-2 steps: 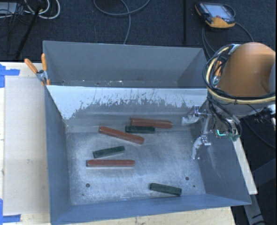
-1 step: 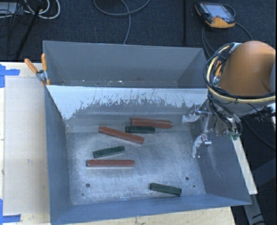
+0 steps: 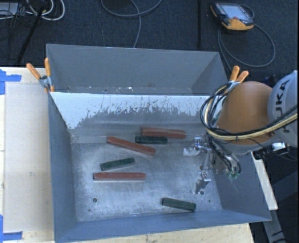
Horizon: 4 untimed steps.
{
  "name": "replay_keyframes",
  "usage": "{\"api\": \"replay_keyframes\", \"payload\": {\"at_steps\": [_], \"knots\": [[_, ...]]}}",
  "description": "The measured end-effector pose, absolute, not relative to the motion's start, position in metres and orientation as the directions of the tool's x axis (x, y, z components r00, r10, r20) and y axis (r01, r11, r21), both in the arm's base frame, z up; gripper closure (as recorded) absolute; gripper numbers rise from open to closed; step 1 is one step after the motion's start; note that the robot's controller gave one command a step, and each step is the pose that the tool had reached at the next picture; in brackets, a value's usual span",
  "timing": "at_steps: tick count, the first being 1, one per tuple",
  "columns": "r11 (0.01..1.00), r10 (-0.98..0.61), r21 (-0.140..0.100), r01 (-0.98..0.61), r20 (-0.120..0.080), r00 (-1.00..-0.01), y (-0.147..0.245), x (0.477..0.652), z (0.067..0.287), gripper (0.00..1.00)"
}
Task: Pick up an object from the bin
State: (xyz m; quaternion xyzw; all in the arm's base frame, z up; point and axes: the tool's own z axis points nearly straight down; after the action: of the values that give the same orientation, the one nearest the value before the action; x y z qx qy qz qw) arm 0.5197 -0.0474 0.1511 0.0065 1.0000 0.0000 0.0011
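My gripper hangs at the right side of the bin, low over the floor, open with nothing between its fingers. One fingertip points left and the other points toward the front. A dark green flat stick lies on the floor just in front of the gripper and to its left, apart from it. A brown stick and a short dark green stick lie side by side to the gripper's left near the back wall.
Further left lie a slanted brown stick, another dark green stick and a long brown stick. The arm's orange cover and cables hang over the bin's right wall.
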Motion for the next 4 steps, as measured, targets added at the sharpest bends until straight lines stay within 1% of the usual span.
{"api": "replay_keyframes", "payload": {"at_steps": [1,2,3,4], "knots": [[0.971,-0.238,0.002,-0.238,0.005,-0.971,-0.028,0.499,0.141,0.0],[0.999,-0.032,0.0,-0.032,0.001,-0.999,-0.017,0.485,0.136,0.0],[0.999,0.052,0.001,0.052,-0.012,-0.999,-0.018,0.482,0.072,0.0],[0.994,0.112,0.001,0.112,-0.007,-0.994,-0.018,0.476,0.074,1.0]]}}
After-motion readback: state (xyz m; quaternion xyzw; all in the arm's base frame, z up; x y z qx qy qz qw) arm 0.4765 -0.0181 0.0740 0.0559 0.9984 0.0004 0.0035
